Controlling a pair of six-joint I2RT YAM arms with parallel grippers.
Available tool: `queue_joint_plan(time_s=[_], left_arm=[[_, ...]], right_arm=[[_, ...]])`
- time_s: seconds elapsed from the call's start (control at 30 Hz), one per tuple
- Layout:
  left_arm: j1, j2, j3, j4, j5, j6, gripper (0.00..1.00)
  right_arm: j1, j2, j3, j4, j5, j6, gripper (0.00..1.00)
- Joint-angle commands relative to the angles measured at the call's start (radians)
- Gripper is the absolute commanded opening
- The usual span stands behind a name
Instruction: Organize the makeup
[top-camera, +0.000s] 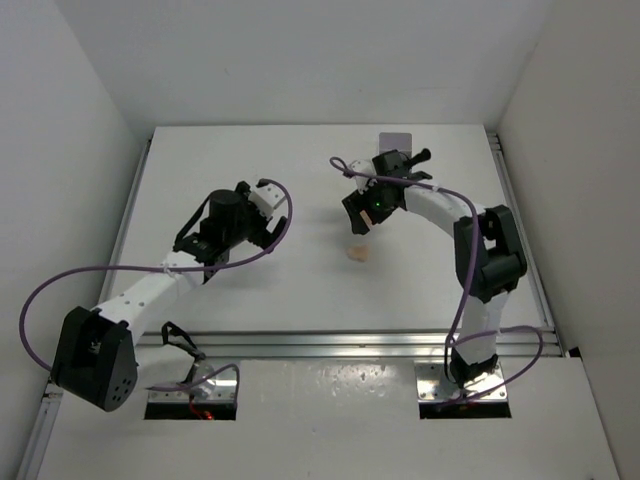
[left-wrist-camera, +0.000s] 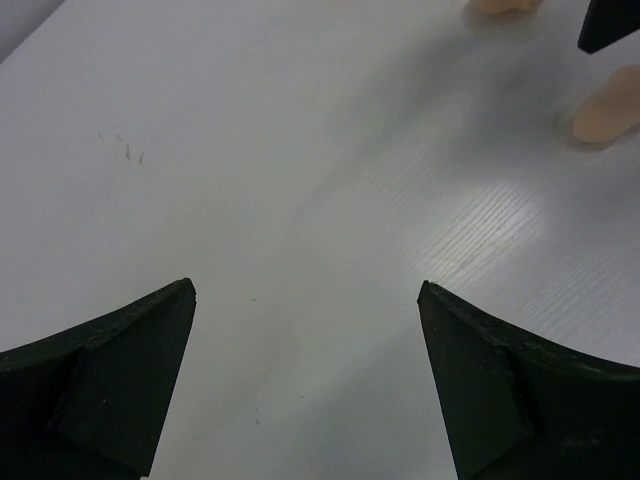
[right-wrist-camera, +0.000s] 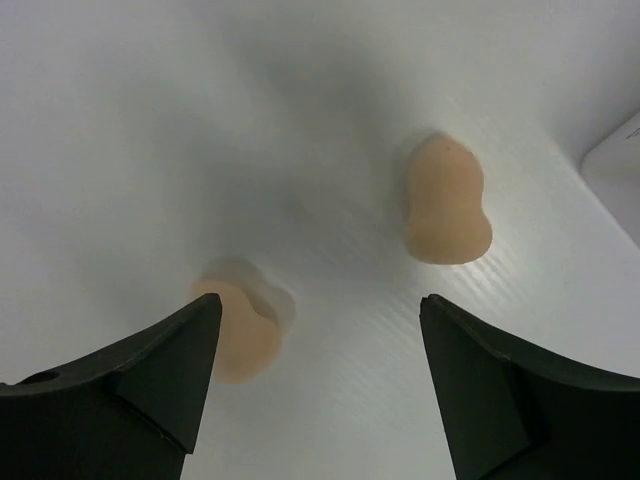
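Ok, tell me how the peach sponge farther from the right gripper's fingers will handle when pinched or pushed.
The sponge looks matte and foam-like, so it probably squashes under a pinch rather than slipping. Its rounded body lies on its side on the table, so a push may roll it off line.

No writing, label, brand, number or sign can be read in any of the three views; the faint grey specks (left-wrist-camera: 126, 151) on the white tabletop (left-wrist-camera: 300, 220) form no characters.

Table (left-wrist-camera: 300, 150) white, smooth, faintly ribbed, slight sheen; sponges (right-wrist-camera: 445, 205) matt peach foam; fingers (right-wrist-camera: 130, 390) matt black plastic.
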Motion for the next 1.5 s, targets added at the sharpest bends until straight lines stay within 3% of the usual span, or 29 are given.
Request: queue_joint_plan(time_s=[0.0,0.23,0.37,0.53,0.73,0.83,0.87,0.93,1.17,1.47], left_arm=[[0.005,-0.049,-0.002,0.026,0.022,-0.016,1.0],[-0.005,-0.059,-0.002,0.008,0.022,-0.016,1.0],[-0.005,-0.059,-0.002,-0.001,0.022,-0.016,1.0],[-0.005,-0.059,-0.002,-0.001,0.022,-0.016,1.0],[-0.005,-0.059,-0.002,-0.001,0.022,-0.016,1.0],[-0.005,-0.059,-0.002,-0.001,0.022,-0.016,1.0],[-0.005,-0.059,-0.002,-0.001,0.022,-0.016,1.0],[-0.005,-0.059,-0.002,-0.001,0.022,-0.016,1.0],[0.005,-0.049,-0.002,-0.001,0.022,-0.016,1.0],[0.014,-0.039,-0.021,0.02,0.022,-0.016,1.0]], right_arm=[[-0.006,0.047,0.1,-0.081,0.029,-0.045,0.81],[0.017,0.127,0.208,-0.081,0.213,-0.102,0.8],[0.014,0.185,0.228,-0.09,0.22,-0.134,0.77],[0.016,0.236,0.258,-0.107,0.191,-0.145,0.66],[0.013,0.279,0.278,-0.079,0.145,-0.139,0.43],[0.013,0.285,0.298,-0.081,0.134,-0.137,0.25],[0.011,0.277,0.306,-0.074,0.125,-0.139,0.12],[0.016,0.259,0.308,-0.081,0.123,-0.136,0.01],[0.001,0.069,0.294,0.033,0.057,-0.114,0.0],[-0.154,0.052,0.41,0.186,0.069,0.025,0.0]])
